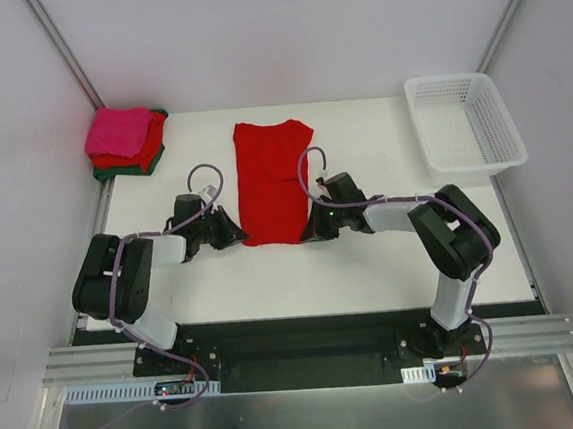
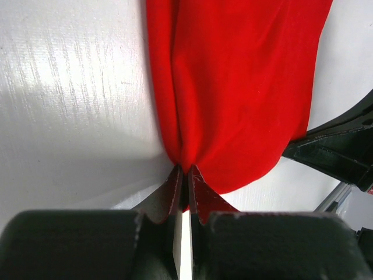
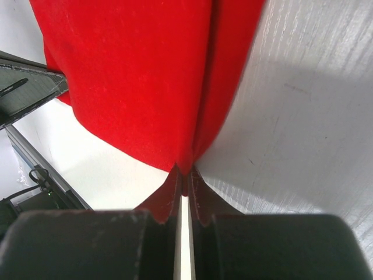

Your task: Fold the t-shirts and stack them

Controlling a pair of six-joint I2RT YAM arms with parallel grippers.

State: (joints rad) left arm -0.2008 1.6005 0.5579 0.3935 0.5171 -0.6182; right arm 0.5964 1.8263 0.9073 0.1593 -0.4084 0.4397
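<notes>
Top external view: the table [image 1: 371, 267] is being covered at its middle by the bright red t-shirt [image 1: 274, 180], its sides folded in. The folded stack [image 1: 124, 140] is being supported at the far left corner. The shirt's near corners are being pinched, jaws closed on cloth, by the left gripper [image 2: 183, 172] and the right gripper [image 3: 183, 172].
</notes>
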